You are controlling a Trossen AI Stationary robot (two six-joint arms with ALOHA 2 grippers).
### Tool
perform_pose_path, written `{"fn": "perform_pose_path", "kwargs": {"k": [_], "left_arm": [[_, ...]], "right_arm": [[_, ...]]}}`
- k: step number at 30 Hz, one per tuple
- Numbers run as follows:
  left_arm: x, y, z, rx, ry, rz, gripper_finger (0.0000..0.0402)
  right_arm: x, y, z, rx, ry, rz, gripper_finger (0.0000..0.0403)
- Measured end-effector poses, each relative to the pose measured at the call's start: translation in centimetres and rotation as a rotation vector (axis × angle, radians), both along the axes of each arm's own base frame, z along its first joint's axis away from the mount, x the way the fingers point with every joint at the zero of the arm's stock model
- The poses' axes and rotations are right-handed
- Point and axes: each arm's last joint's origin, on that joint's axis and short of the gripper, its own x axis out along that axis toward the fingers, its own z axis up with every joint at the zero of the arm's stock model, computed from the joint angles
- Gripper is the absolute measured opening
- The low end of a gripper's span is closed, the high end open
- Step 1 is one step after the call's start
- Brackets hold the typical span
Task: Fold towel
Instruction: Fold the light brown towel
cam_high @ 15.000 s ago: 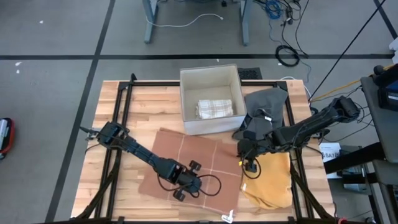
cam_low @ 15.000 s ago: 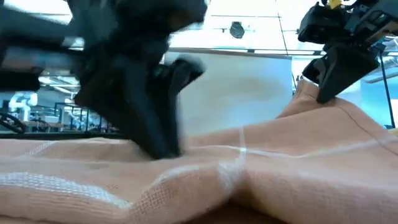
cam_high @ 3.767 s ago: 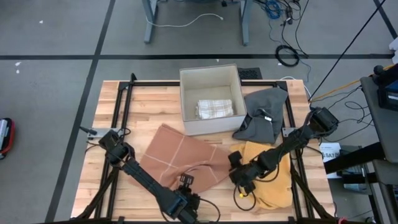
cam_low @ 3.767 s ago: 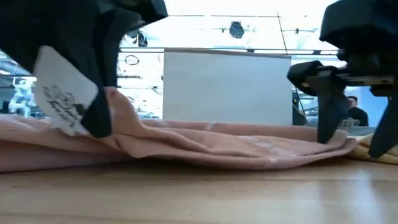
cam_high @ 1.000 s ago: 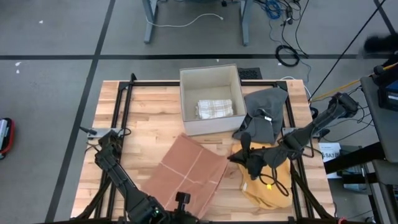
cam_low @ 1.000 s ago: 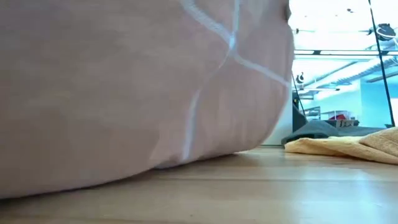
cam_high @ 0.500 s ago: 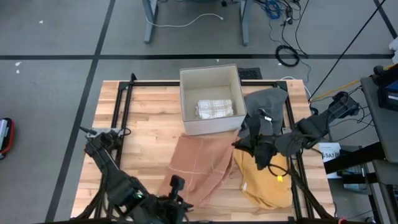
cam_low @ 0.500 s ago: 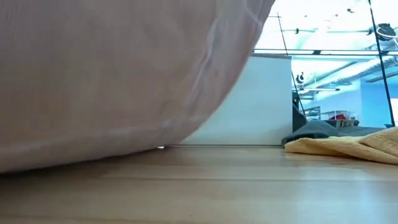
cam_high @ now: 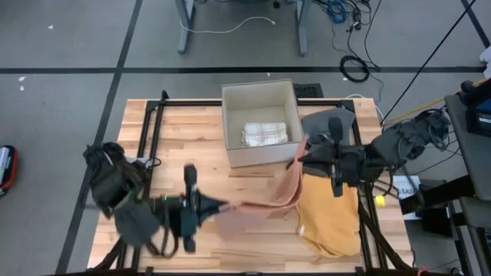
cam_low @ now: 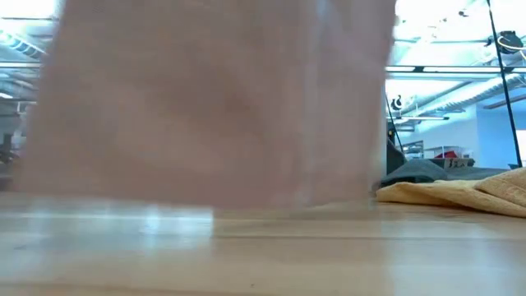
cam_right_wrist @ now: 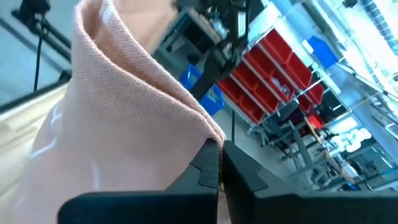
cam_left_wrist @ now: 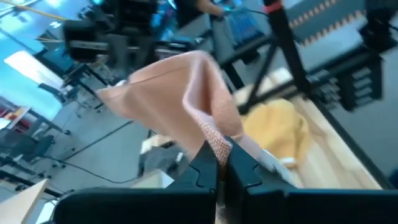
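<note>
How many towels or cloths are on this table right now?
4, unless others are hidden: the pink towel held between both grippers, a yellow one at the right front, a grey one behind it, and a checked one in the box.

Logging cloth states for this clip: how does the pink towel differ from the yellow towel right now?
The pink towel is lifted and held between the left gripper and the right gripper, both shut on its edge; the yellow towel lies untouched on the table. The pink towel hangs slack, while the yellow towel sits in a rumpled heap. Only the pink towel shows pale grid lines. Both are cloth towels.
</note>
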Motion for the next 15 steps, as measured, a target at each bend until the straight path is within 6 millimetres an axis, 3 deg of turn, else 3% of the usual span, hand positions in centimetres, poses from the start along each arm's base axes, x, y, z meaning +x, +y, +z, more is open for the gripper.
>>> {"fn": "perform_pose_path", "kwargs": {"k": [10,15], "left_arm": [[1.0,7.2,2.9,-0.003,-0.058,0.060,0.0003],[0.0,8.6,3.4,-0.017,-0.051,0.080,0.0003]], "right_arm": [[0.8,-2.5,3.9,-0.011,-0.077,-0.003,0.0000],[0.0,-3.6,5.4,-0.002,-0.021,-0.033,0.0000]]}}
